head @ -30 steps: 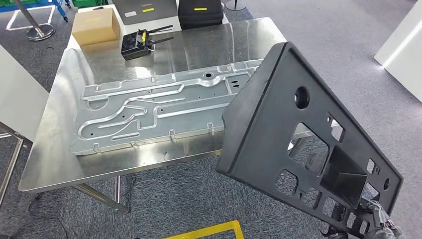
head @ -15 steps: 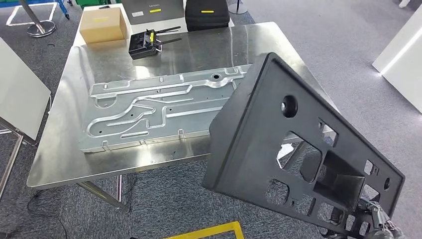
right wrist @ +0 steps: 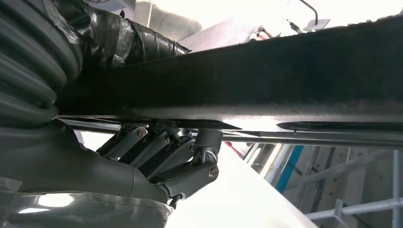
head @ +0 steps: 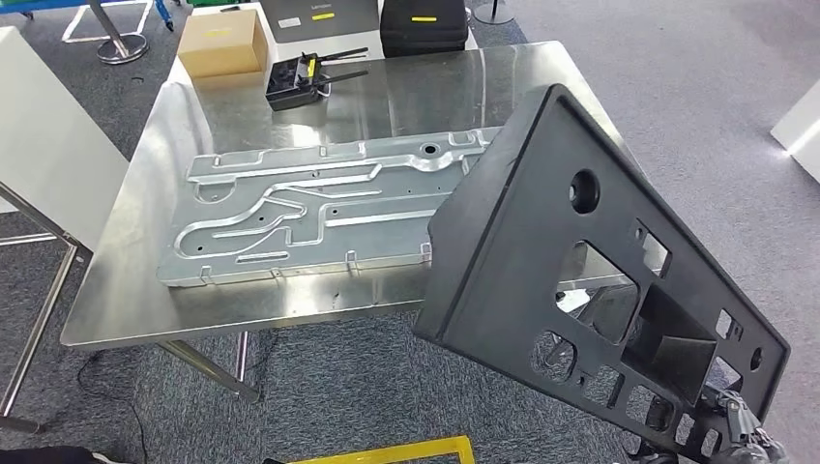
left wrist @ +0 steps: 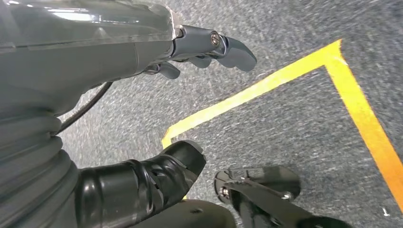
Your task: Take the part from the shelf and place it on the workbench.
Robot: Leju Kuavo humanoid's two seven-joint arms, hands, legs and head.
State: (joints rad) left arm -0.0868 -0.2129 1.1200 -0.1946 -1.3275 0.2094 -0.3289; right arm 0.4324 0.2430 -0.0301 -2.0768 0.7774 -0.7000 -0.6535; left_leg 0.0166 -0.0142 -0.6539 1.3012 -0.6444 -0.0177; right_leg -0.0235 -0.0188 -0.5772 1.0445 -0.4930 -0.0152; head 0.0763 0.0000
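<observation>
- A large black part [head: 541, 232], flat and roughly triangular with many cut-out holes and a boxy pocket, hangs tilted in the air at the right of the head view, its upper corner over the near right edge of the workbench [head: 126, 290]; it has not been set down.
- The right hand [right wrist: 161, 156] grips the part by its edge, fingers curled against one face and the thumb on the other (the wrist view shows this edge-on).
- The left hand [left wrist: 157, 118] holds nothing, its fingers and thumb spread apart above grey carpet and a yellow floor line [left wrist: 266, 88].
- A long stamped metal panel [head: 319, 208], pale silver with raised channels and small tabs, already lies across the workbench's polished steel top.
- Further back sit a cardboard box [head: 218, 43] and a small black device [head: 295, 82].
- Risk, as a judgement: one hand grips a broad, off-balance plate at a low corner, so it could swing or slip in the grip.
- Risk: lowered where it hangs, the part may land on the metal panel, or catch the bench edge and tip off toward the floor.
- The part looks matte and rigid, likely moulded plastic, so it should slide easily on bare steel.
</observation>
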